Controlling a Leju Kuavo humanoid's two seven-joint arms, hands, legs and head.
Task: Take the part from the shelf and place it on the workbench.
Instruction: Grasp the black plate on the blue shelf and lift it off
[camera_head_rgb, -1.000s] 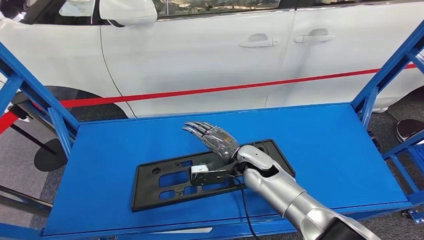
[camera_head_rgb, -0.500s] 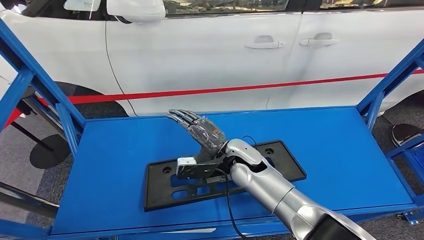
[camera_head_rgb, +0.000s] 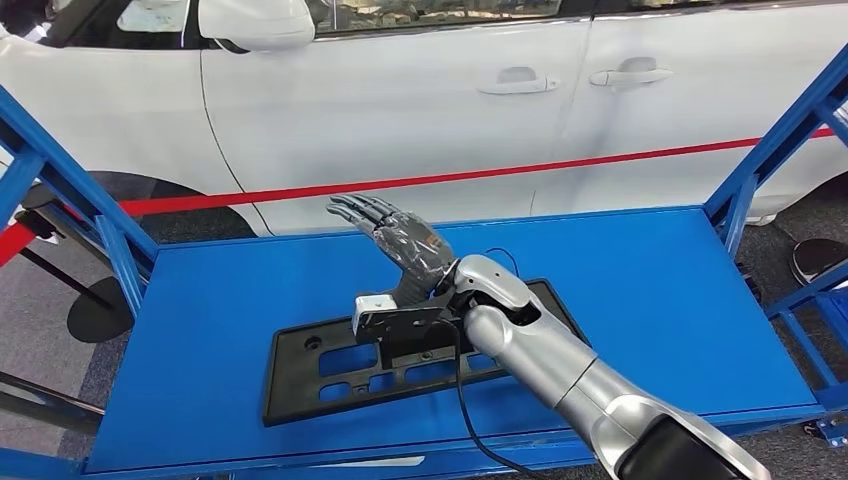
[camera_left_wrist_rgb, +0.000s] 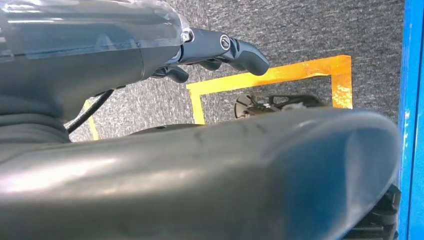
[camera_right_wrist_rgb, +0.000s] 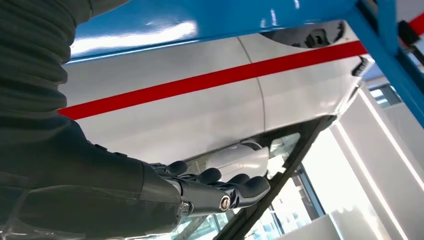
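Flat black perforated plastic part (camera_head_rgb: 330, 365) lies on glossy blue workbench (camera_head_rgb: 650, 300); right hand (camera_head_rgb: 395, 240) hovers, fingers spread, empty.

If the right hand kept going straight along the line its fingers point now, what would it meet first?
The right hand is raised above the blue shelf, fingers aimed up and away past its far edge. Nothing shows in that line before the white car, probably its lower door, though depth is unclear.

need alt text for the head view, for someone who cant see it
The robot's right hand hovers open above a flat black part lying on a blue shelf, fingers extended and apart. Behind the shelf stands a white car with a red stripe along its side.
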